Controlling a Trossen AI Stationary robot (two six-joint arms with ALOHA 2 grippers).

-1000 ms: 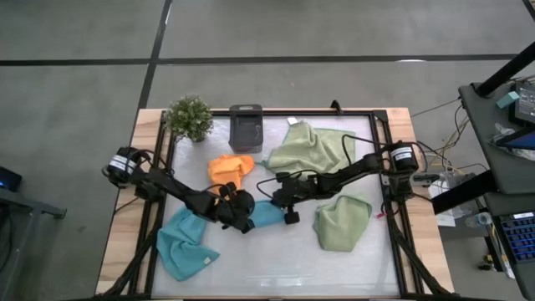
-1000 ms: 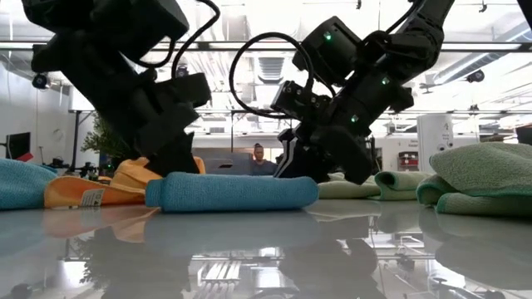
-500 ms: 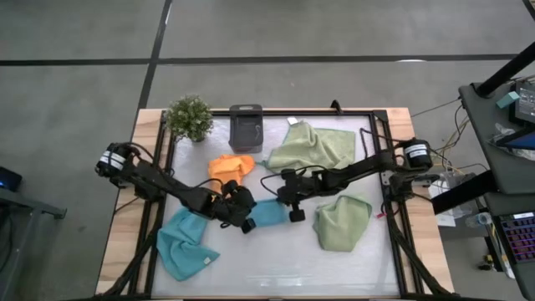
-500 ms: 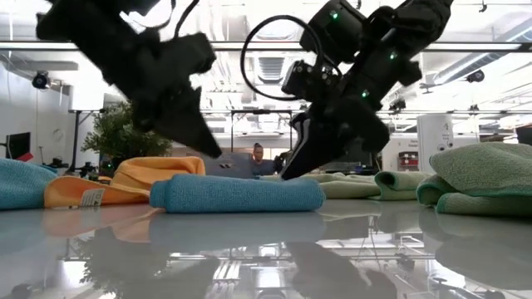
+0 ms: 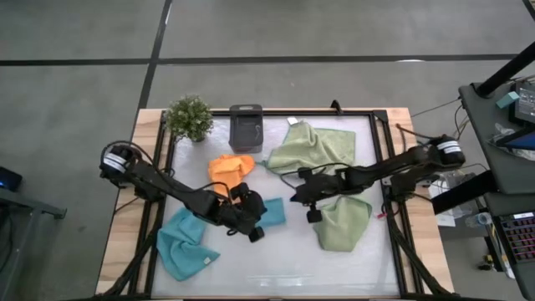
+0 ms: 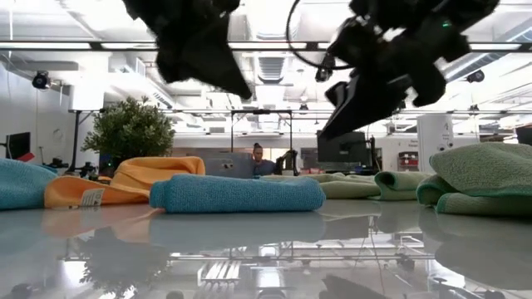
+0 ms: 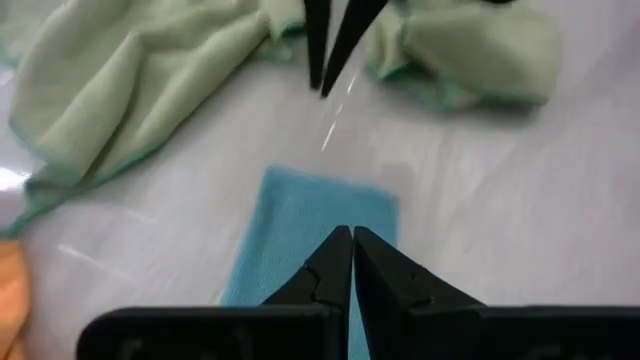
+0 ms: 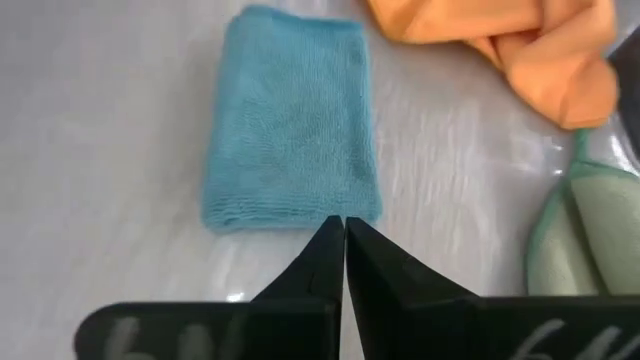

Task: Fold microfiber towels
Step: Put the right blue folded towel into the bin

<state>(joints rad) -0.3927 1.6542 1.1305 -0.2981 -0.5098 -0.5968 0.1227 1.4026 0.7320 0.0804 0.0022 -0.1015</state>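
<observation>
At table centre, a folded light blue towel [image 5: 269, 211] is seen lying flat as a neat rectangle, touched by neither arm. The left gripper [image 5: 256, 233] is held well above the towel, fingers pressed together, nothing held. The right gripper [image 5: 313, 215] is raised just to the towel's right, fingers likewise closed and empty. An orange towel [image 5: 230, 169] is crumpled just behind the blue one. A second light blue towel [image 5: 185, 243] is spread loosely at front left. One sage green towel [image 5: 313, 149] is spread at the back, another [image 5: 343, 222] bunched at front right. A potted plant [image 5: 190, 118] and dark grey box [image 5: 246, 126] stand along the back edge.
</observation>
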